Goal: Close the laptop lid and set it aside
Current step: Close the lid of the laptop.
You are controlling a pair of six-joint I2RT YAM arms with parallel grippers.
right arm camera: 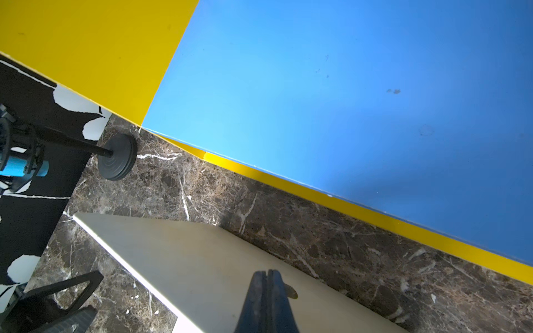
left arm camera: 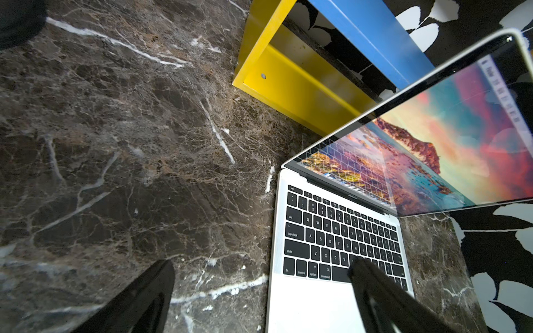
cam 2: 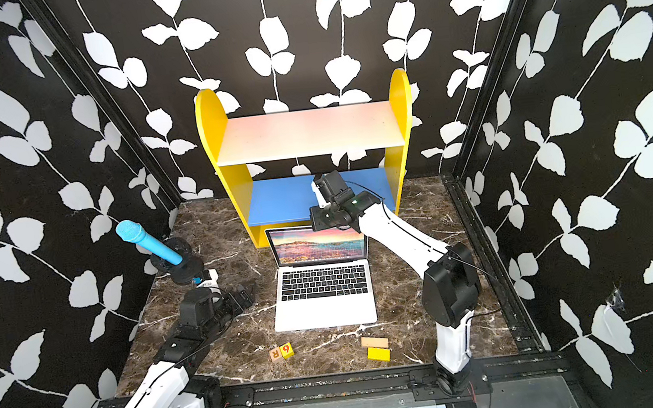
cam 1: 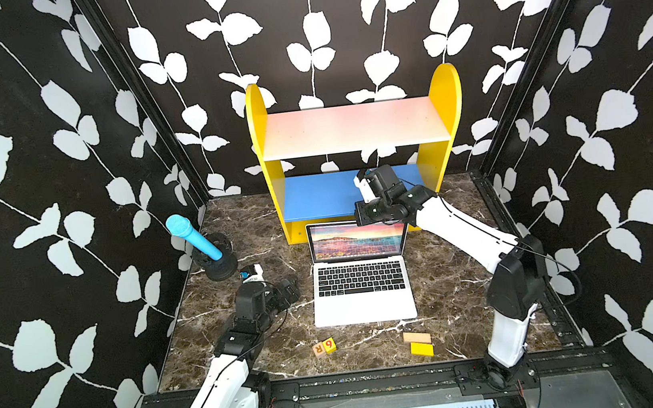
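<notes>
Blocks [cam 1: 324, 346] reading "6" and "R" front the laptop [cam 1: 362, 289]; left pincer [cam 1: 290, 288] apart, right pincer [right arm camera: 268, 274] together.

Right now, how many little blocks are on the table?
4, all near the front: a tan R block next to a yellow 6 block, and a flat tan block beside a plain yellow block. More could be hidden.

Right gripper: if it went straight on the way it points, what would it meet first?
Probably the laptop lid, on its silver outer back: the right gripper, jaws shut, points straight at it in the right wrist view. Whether it touches the lid yet is unclear.
</notes>
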